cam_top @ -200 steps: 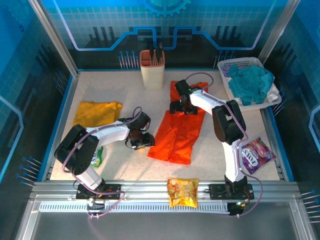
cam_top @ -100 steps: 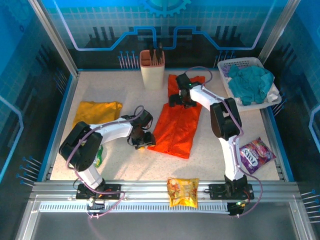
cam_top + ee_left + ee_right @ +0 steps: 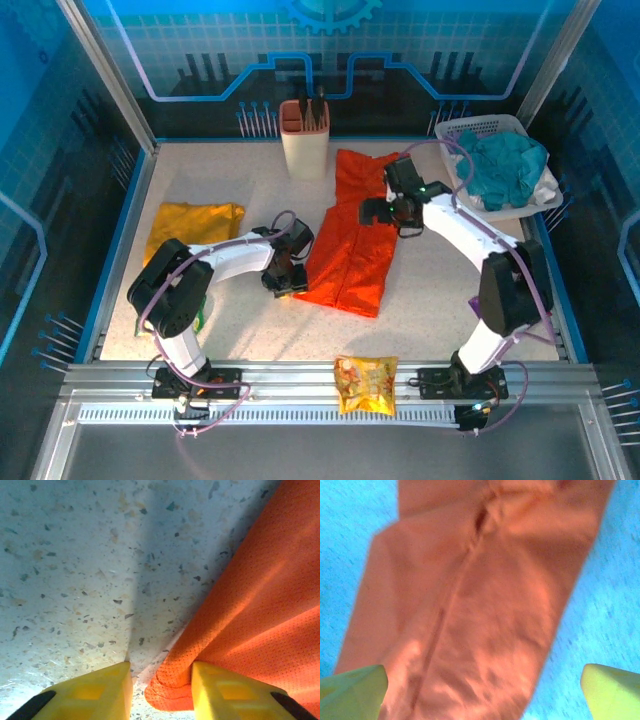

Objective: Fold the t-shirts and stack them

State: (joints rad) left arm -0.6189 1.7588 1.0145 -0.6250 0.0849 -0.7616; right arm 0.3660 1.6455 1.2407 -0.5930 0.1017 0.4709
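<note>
The orange t-shirt [image 3: 355,240] lies as a long narrow strip in the middle of the table, running from the back towards the front. My left gripper [image 3: 290,285] is low at its front left corner. In the left wrist view the rolled orange hem [image 3: 175,692] sits between the yellow fingers [image 3: 95,692], against the right one and with a gap to the left one. My right gripper [image 3: 400,215] hovers open over the shirt's upper right part, and its wide-spread fingertips [image 3: 350,690] frame the orange cloth [image 3: 470,605]. The mustard yellow t-shirt [image 3: 195,225] lies folded at the left.
A beige holder [image 3: 305,140] with dark utensils stands at the back, near the orange shirt's top. A white basket [image 3: 480,128] with teal cloth sits at the back right. An orange-yellow snack packet [image 3: 366,383] lies on the front rail.
The right gripper has risen above the shirt's upper part and shifted slightly right. The shirt's top now lies stretched towards the back. The left gripper stayed at the hem corner, its jaws narrowing.
</note>
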